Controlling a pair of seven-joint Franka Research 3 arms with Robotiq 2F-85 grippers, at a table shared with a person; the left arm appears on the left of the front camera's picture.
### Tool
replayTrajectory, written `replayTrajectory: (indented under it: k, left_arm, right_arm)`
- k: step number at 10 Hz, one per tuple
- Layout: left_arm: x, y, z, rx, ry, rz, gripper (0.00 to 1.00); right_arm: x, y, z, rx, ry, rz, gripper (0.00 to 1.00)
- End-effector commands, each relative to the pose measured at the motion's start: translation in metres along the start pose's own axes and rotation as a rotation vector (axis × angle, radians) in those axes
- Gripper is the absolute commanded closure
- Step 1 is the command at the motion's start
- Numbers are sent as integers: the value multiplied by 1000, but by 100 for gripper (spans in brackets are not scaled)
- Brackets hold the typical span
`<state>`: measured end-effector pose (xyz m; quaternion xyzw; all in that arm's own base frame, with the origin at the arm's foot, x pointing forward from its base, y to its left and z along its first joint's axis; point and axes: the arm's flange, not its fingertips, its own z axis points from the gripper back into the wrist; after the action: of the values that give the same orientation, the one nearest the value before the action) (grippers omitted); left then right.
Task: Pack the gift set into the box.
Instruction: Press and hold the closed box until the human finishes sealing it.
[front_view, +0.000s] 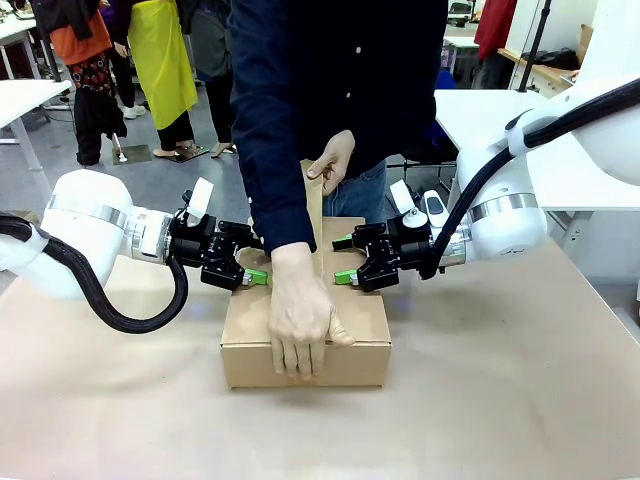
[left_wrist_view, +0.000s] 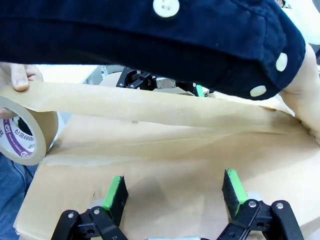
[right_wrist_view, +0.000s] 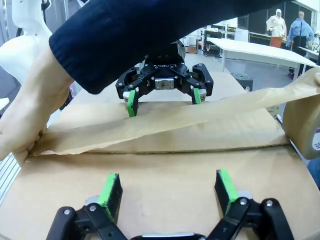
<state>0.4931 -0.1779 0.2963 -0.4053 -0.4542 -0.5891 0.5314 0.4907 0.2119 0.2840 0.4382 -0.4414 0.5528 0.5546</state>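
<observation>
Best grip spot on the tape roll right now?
Judging by its pose, take the tape roll across its flat faces on the rim away from the taut strip; come from the person's side. The hand holds it beyond the box.

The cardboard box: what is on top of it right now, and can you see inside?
On the box lie its shut flaps, a strip of brown tape, the person's hand pressing it down, and both open pincers, left and right. The flaps hide the inside.
</observation>
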Motion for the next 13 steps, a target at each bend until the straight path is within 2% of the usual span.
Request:
replayTrajectory:
  k: [1, 13]
  left_arm:
    - [-3, -2, 0, -5, -7, -20, 0]
    - [-3, -2, 0, -5, -7, -20, 0]
  right_arm:
    - [-3, 2, -1, -10, -5, 12, 0]
    - [-3, 2, -1, -10, -5, 12, 0]
